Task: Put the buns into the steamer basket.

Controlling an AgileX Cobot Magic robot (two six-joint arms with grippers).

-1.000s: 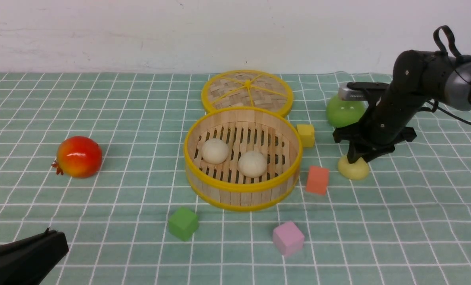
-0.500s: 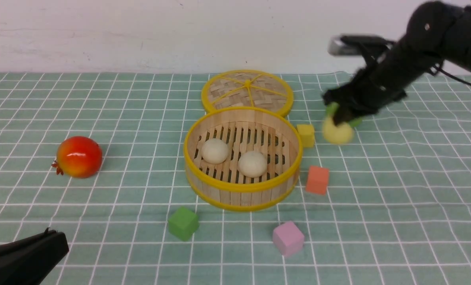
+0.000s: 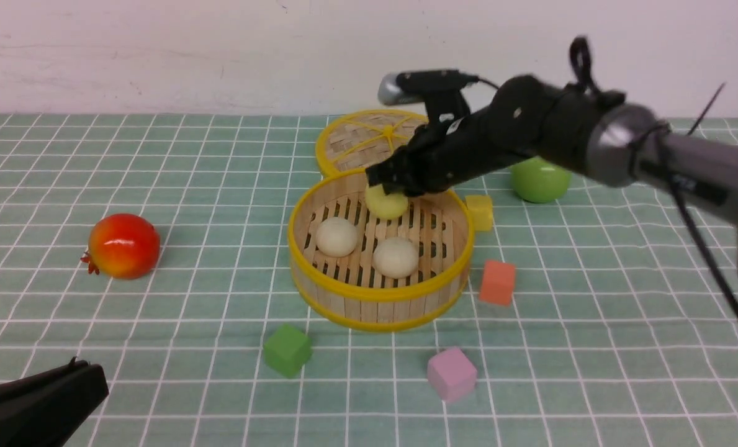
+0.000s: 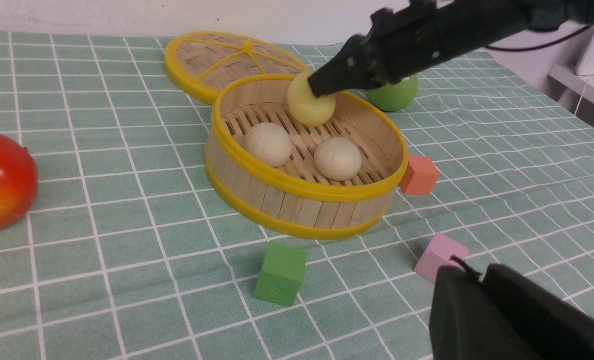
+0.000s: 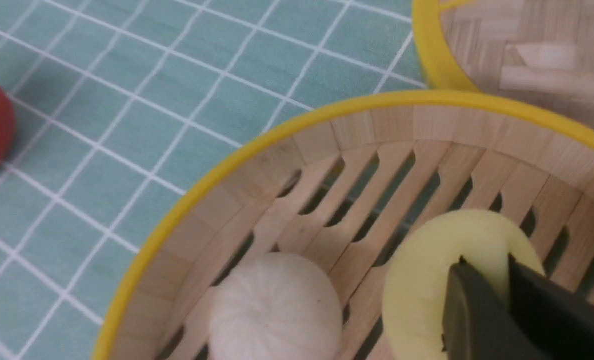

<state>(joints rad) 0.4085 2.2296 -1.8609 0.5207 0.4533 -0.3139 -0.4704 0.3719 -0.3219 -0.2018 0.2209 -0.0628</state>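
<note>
Claw [image 3: 388, 185] above basket [image 3: 381, 248], yellow bun [image 3: 386, 203] between its fingertips

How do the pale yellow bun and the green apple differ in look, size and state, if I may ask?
The bun is pale yellow, while the apple is green. The bun is smaller; the apple is larger. The bun is at the right pincer, over the steamer basket's slatted floor, while the apple sits outside the basket. Both are smooth and rounded.
</note>
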